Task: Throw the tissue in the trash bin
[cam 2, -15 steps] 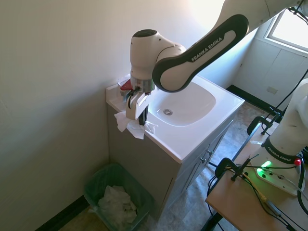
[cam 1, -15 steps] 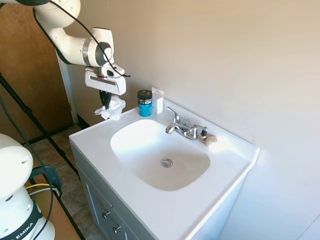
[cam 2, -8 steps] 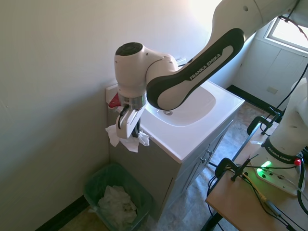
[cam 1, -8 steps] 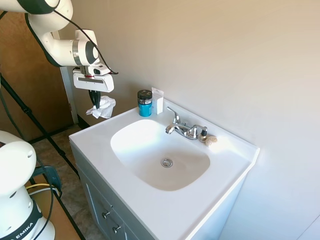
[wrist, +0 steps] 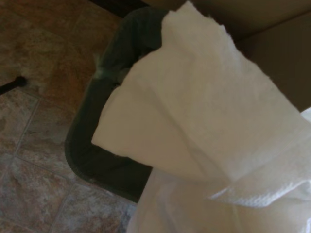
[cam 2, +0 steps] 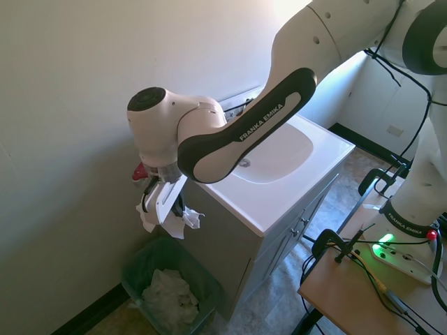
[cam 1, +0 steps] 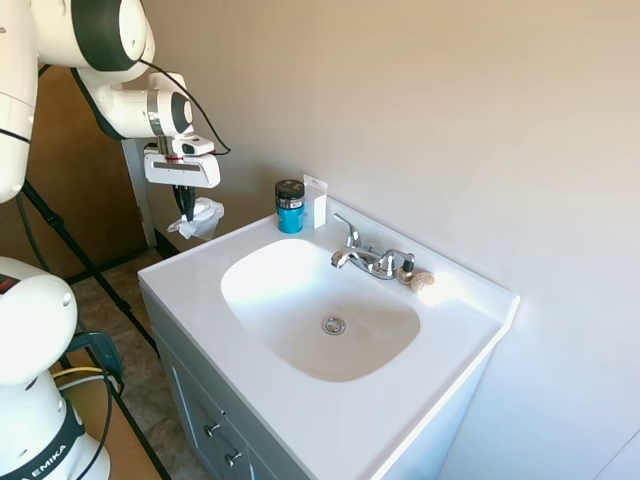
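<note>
Walls [cam 1: 450, 120]: standing plain beige.
Bench [cam 1: 200, 275]: white vanity, sitting beside the tool.
Floor [wrist: 34, 63]: brown tile, lying below the tool.
Window [cam 2: 419, 42]: letting in daylight.

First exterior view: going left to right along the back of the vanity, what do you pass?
tissue held in the gripper → blue jar with black lid → white card → chrome faucet → beige lump

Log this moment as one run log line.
phase: carry | gripper: shut on tissue | position: above trash bin | release: pending
</note>
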### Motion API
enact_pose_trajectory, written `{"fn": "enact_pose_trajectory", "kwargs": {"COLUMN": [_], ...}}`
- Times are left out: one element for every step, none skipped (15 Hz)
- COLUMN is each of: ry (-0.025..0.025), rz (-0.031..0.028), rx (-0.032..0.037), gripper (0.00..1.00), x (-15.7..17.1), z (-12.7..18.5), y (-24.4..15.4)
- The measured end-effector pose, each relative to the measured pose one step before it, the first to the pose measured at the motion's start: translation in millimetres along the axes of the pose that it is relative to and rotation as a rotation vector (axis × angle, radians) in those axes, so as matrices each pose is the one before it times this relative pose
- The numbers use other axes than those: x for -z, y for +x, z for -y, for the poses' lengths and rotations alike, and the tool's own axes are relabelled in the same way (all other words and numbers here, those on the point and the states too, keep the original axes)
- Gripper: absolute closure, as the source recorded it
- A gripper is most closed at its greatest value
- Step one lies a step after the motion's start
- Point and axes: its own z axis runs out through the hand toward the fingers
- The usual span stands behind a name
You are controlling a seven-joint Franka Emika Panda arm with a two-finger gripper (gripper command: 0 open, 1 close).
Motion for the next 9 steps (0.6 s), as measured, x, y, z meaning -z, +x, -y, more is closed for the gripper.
{"fn": "enact_pose_trajectory", "kwargs": {"ry": [-0.00182,-0.00299,-0.00564,-0.01032,-0.00666,-0.00425,-0.00341,-0.00215,-0.00052], "rz": [0.00056,0.00106,0.00157,0.0029,0.00166,0.00107,0.00092,0.00059,-0.00015], "rx": [-0.00152,-0.00014,-0.00006,0.00061,0.00085,0.00033,0.0001,0.00007,0.00008], "gripper": [0.0,0.0,0.0,0.0,0.0,0.0,0.0,0.0,0.0], "x": [-0.05,-0.43,-0.56,-0.99,-0.65,-0.37,-0.31,-0.2,0.12], "z": [-0.34,-0.31,-0.61,-1.07,-0.73,-0.45,-0.35,-0.22,-0.1], "y": [0.68,-0.07,-0.12,-0.32,-0.19,-0.13,-0.12,-0.09,0.02]}}
